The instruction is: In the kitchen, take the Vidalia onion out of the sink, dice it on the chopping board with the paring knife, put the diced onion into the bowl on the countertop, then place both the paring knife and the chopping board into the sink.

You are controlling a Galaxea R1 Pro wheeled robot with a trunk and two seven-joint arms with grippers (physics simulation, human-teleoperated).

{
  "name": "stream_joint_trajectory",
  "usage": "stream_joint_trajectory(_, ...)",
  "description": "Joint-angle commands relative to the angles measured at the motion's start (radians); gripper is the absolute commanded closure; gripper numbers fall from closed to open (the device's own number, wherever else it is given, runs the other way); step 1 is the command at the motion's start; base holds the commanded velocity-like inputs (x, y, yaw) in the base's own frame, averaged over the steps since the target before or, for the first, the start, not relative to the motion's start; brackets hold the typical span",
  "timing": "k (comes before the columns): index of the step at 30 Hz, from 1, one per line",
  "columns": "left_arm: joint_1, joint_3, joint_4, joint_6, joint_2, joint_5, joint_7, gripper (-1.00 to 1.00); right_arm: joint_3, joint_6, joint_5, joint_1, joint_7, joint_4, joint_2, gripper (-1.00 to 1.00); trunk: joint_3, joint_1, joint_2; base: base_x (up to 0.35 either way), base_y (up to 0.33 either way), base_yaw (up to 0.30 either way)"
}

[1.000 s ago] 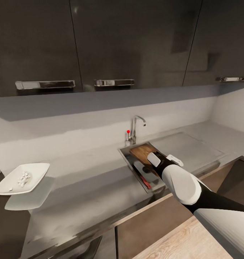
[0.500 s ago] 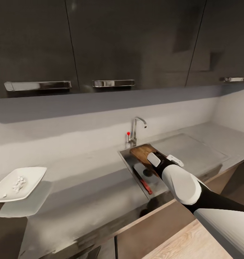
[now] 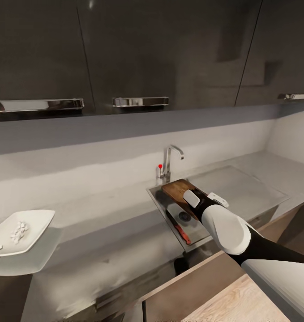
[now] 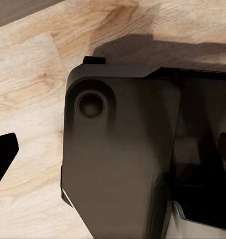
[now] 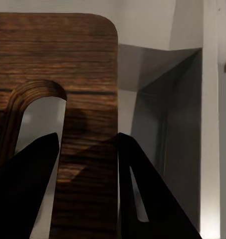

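Right gripper [image 5: 88, 164] parted around brown wooden chopping board [image 5: 68, 74] over grey steel sink [image 3: 201, 232] (contact unclear); red-handled paring knife [image 3: 179, 229] alongside; left gripper's [image 4: 113, 164] fingertips cropped, seemingly wide apart

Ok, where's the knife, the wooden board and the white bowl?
paring knife [image 3: 183, 233], head view, on its red handle in the sink.
chopping board [image 3: 175, 188], head view, on its brown top face, over the sink.
bowl [image 3: 37, 220], head view, on its white flared rim, left on the countertop.
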Motion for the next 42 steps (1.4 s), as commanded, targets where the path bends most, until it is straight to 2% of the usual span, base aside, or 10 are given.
stream_joint_trajectory(1,-0.002,0.0,0.004,-0.008,0.0,0.008,0.0,-1.0,-0.004,0.005,0.006,-0.001,-0.003,-0.001,0.001,1.0,-0.003,0.0,-0.001,0.0,0.0,0.0)
stream_joint_trajectory(29,-0.002,0.0,0.004,-0.007,0.001,0.008,0.0,-1.0,-0.004,0.005,0.006,-0.001,0.001,0.006,0.001,1.0,-0.044,0.0,-0.001,0.0,0.0,0.0)
stream_joint_trajectory(37,-0.002,0.0,0.004,-0.007,0.002,0.008,0.001,-1.0,-0.004,0.005,0.006,-0.001,0.002,0.006,0.001,1.0,-0.046,0.0,-0.001,0.0,0.0,0.0)
stream_joint_trajectory(38,-0.002,0.0,0.004,-0.007,0.001,0.008,0.001,-1.0,-0.004,0.005,0.006,-0.001,0.002,0.006,0.001,-1.0,-0.046,0.0,-0.001,0.0,0.0,0.0)
stream_joint_trajectory(42,-0.002,0.0,0.004,-0.007,0.003,0.008,0.001,-1.0,-0.004,0.005,0.005,-0.001,0.001,0.006,0.001,-1.0,-0.046,0.0,-0.001,0.0,0.0,0.0)
